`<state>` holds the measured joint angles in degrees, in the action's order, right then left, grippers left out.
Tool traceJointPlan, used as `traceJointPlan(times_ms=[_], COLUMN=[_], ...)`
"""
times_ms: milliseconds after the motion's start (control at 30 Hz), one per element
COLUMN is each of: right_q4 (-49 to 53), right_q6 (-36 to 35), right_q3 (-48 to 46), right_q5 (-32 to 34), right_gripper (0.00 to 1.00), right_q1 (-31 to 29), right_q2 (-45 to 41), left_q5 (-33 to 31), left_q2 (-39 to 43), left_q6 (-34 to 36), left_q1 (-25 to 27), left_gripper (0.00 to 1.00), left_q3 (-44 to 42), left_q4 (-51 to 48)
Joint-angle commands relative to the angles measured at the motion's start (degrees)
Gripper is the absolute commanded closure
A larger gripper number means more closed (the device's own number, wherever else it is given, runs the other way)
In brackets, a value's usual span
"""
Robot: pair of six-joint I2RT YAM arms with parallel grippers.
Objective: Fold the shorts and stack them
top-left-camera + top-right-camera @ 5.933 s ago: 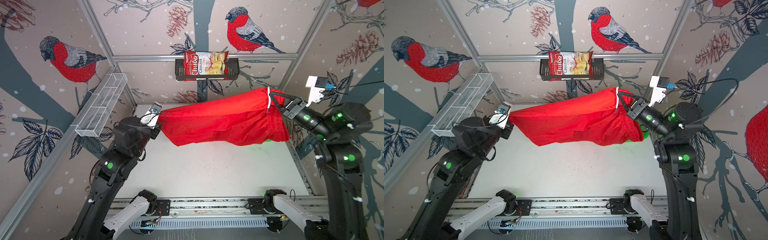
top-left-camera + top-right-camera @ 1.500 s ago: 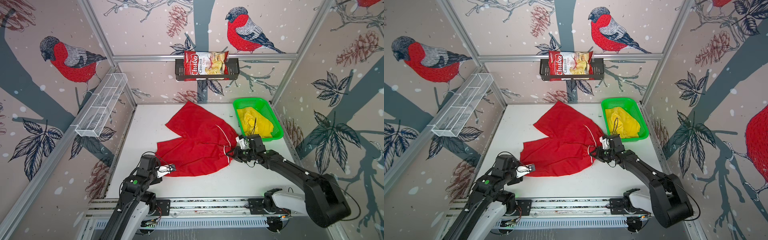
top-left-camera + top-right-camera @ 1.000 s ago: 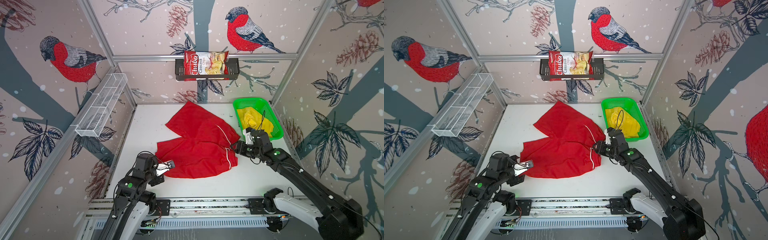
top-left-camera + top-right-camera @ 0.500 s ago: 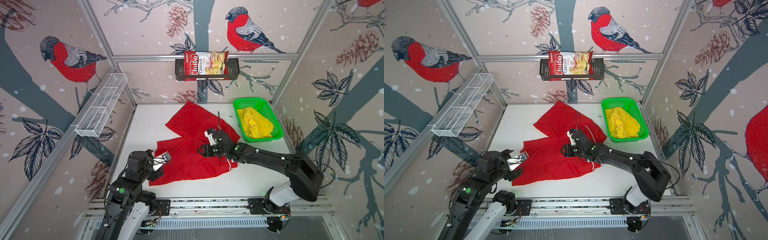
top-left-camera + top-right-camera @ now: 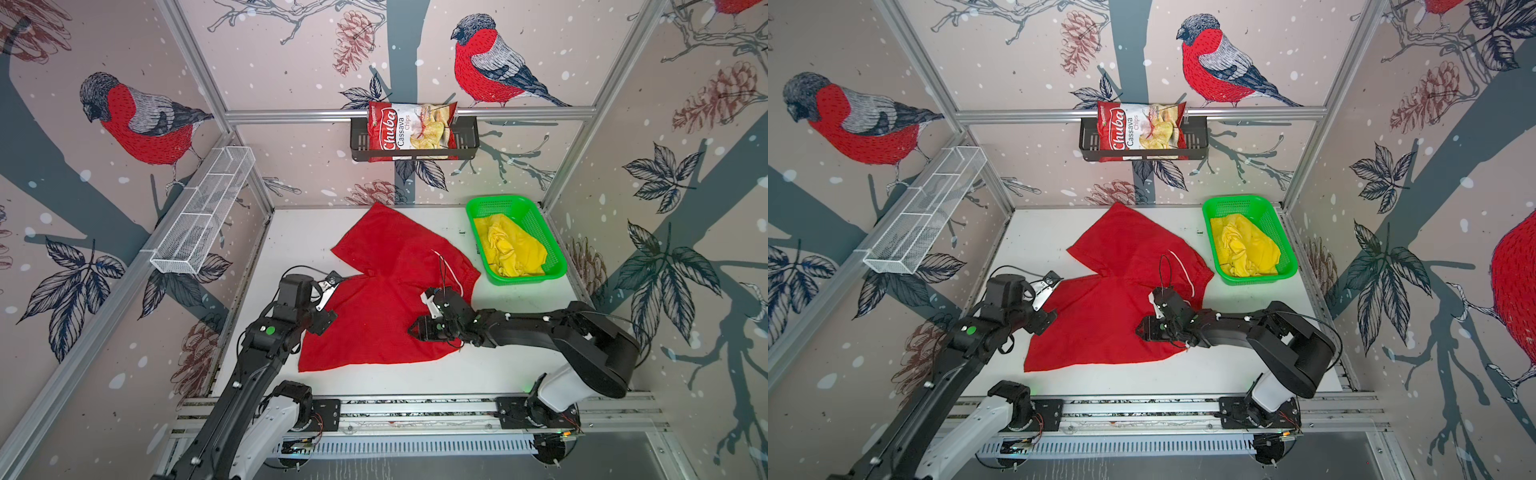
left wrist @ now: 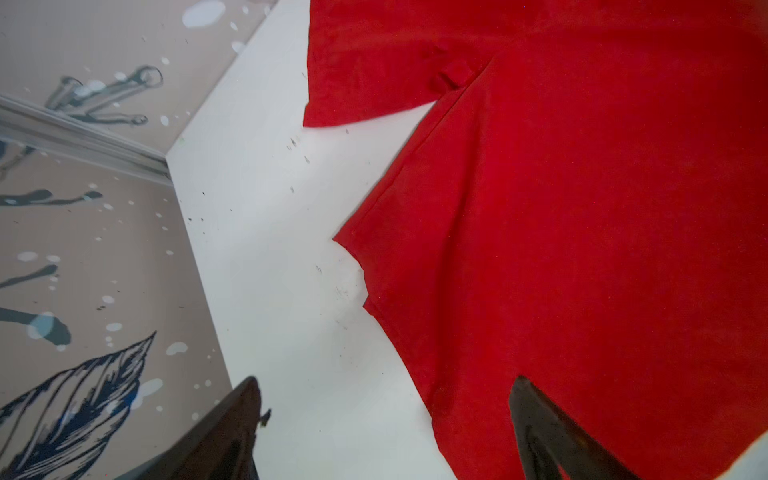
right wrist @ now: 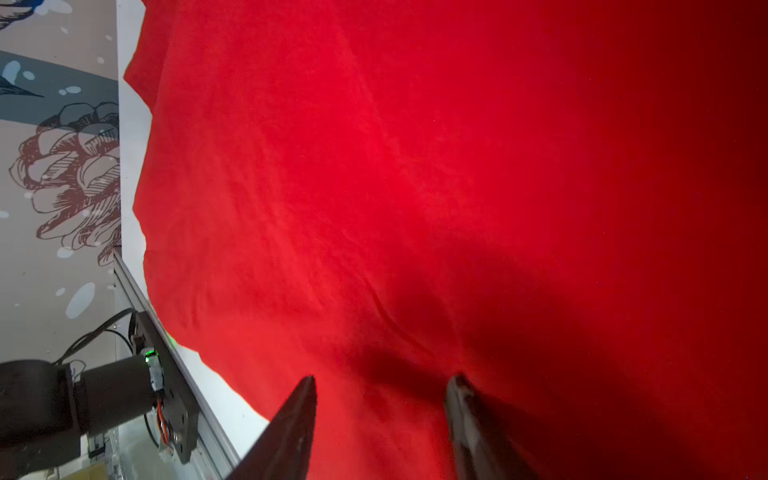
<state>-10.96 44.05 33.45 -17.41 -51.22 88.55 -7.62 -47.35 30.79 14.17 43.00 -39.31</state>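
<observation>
The red shorts [image 5: 386, 299] lie spread on the white table [image 5: 299, 232], roughly in the middle. One leg reaches toward the back wall and the other toward the front rail, and the waist end lies on the side nearest the green basket [image 5: 498, 202]. The white drawstring [image 5: 451, 270] curls loose on top of the cloth near the waist. The yellow shorts [image 5: 509, 249] sit crumpled inside the basket, which stands in the back right corner of the table, just beside the red pair but not touching it. The left gripper [image 6: 386, 382] is over the outer edge of the front leg with its jaws spread wide. One finger [image 6: 245, 415] is above bare table, the other is above red cloth, and it has hold of nothing. The right gripper [image 7: 382, 378] reaches across from the right and is low over the middle of the front leg. Its jaws are about half apart, with only flat cloth showing in the gap (nothing is pinched or lifted between them). Whether its tips press on the cloth or just clear it cannot be told. The red pair is unfolded, apart from a slight overlap where the legs meet.
</observation>
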Motion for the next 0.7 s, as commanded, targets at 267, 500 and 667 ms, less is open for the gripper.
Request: traceJointPlan(times_ms=[267,500,667], right_q4=[-2.35,-5.47,-7.65], right_q6=[-3.15,-5.84,-7.2], right_q3=[-8.9,-11.57,-12.5], right_q5=[-3.24,-7.67,-9.85], right_gripper=[0.46,0.46,0.46], right_q1=[3.75,9.99,10.66], right_q2=[-9.91,-12.81,-12.69], left_q5=[0.27,1.67,2.91], left_q2=[-24.63,-41.41,-47.86], left_q6=[1.66,5.81,11.14], left_q1=[-0.11,-1.51,-4.58], left_gripper=[0.2,0.29,0.29], left_q3=[7.58,16.25,20.25], left_q4=[5.57,3.92,1.25])
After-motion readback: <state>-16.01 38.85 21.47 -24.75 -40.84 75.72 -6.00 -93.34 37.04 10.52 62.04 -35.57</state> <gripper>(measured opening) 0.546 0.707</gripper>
